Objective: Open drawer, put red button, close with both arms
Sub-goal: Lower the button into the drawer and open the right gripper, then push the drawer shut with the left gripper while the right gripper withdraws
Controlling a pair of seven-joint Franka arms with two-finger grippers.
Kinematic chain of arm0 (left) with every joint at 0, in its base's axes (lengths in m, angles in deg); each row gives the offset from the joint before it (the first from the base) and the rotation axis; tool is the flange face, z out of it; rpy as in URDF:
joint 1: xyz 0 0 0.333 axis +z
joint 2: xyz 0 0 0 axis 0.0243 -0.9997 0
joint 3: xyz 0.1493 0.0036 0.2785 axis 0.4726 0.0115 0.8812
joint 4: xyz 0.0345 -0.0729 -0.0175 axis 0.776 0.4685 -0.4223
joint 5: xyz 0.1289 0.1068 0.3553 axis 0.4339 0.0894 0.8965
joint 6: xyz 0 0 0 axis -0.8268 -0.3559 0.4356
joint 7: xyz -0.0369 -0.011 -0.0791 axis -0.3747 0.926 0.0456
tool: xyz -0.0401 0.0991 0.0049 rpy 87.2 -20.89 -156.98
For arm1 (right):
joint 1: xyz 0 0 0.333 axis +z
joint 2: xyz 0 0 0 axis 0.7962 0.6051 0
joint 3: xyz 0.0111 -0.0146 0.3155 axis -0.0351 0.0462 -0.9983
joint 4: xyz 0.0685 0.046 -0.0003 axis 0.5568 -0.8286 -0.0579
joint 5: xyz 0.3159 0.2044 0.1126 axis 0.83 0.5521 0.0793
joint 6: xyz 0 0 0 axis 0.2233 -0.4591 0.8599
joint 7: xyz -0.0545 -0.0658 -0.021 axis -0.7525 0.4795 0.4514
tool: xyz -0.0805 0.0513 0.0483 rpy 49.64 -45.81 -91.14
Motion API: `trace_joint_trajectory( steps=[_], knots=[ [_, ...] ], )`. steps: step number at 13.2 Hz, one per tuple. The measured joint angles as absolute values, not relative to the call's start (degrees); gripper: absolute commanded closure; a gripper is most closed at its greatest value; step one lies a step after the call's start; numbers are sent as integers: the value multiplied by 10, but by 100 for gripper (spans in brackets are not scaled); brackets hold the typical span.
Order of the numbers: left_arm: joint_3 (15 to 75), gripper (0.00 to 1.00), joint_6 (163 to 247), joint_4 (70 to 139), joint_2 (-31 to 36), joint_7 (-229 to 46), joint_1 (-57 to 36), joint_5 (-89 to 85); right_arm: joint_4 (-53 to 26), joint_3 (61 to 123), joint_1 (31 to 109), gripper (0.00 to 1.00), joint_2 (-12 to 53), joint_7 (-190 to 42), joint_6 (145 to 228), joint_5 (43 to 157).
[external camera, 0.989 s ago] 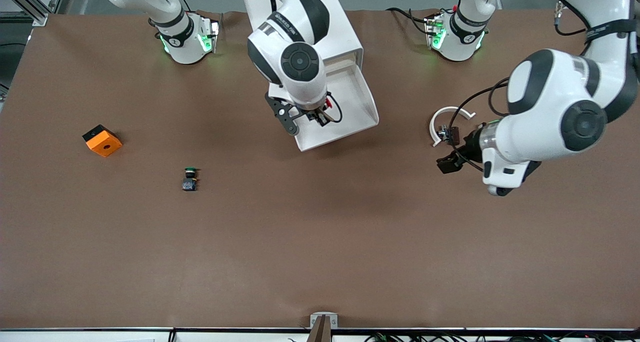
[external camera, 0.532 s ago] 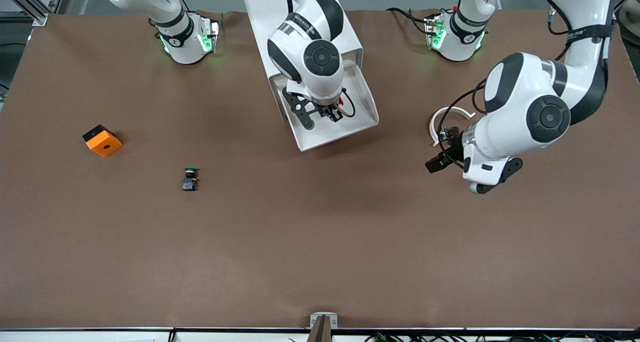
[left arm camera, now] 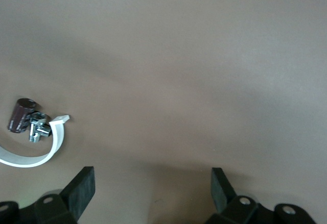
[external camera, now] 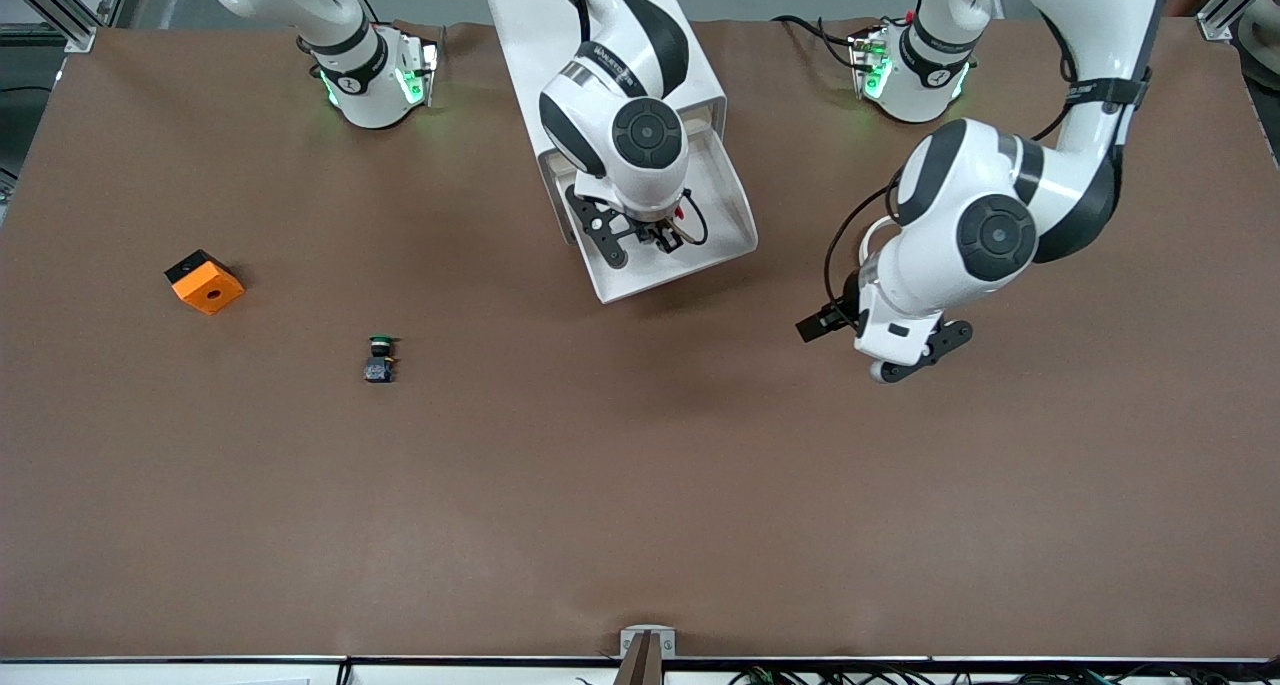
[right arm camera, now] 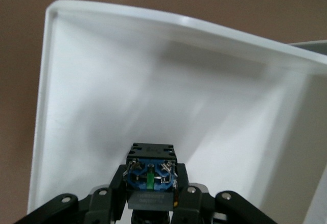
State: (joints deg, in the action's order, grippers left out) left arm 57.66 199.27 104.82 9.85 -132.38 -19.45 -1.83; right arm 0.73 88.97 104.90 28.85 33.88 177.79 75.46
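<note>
The white drawer (external camera: 640,283) stands pulled open from its cabinet (external camera: 540,25), facing the front camera. My right gripper (external camera: 655,237) hangs over the open drawer, shut on the red button (external camera: 679,209). In the right wrist view the button's black-and-blue body (right arm camera: 150,170) sits clamped between the fingers (right arm camera: 115,193) above the drawer's white floor (right arm camera: 127,91); its red cap is hidden there. My left gripper (external camera: 822,325) is open and empty, over bare table beside the drawer toward the left arm's end. Its fingers (left arm camera: 82,188) stand wide apart.
A green-capped button (external camera: 380,357) and an orange block (external camera: 204,281) lie toward the right arm's end. A white curved strip (left arm camera: 48,150) with a dark cylinder (left arm camera: 20,114) and metal bits lies by the left gripper, mostly under the left arm in the front view.
My right gripper has carried the button a little lower over the drawer's inside. My left arm has swung toward the drawer, over the white curved strip.
</note>
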Motion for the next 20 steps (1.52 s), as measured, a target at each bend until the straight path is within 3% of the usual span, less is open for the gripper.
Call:
trace_joint_trajectory(
  steps=[7,15,20],
  knots=[
    [576,0,2040,1075,82,-1335,-212,-18,57,897,1051,0,288,339,1760,755],
    [575,0,2162,1080,20,-1415,-286,-18,123,903,922,0,205,260,1581,821],
    [574,0,2169,1070,1,-1472,-336,-18,125,906,838,0,141,76,1472,821]
  ],
)
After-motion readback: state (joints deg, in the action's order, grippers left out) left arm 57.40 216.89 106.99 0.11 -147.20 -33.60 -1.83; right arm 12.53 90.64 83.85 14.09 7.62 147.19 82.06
